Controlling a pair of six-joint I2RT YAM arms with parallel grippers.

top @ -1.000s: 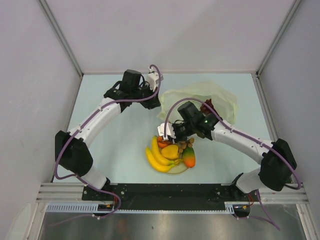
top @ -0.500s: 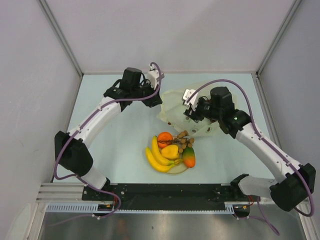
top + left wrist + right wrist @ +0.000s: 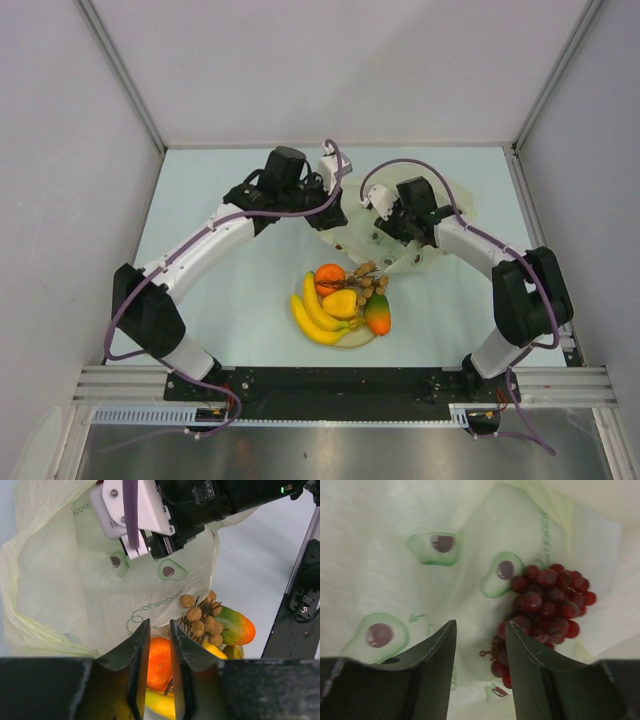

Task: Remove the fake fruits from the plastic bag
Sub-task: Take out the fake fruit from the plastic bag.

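Plastic bag: lay crumpled on the counter, far of the plate. Grapes: rested on the bag. Bananas, orange, mango: heaped on the plate. Left fingers: narrowly parted, holding nothing. Right fingers: spread, empty, over the bag beside the grapes.

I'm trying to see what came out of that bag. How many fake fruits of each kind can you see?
Bananas: 2
Orange: 1
Lumpy yellow fruit: 1
Mango: 1
Brown cluster: 1
Red grapes: 1 bunch, lying on the bag, by the right pincer
Total: 7
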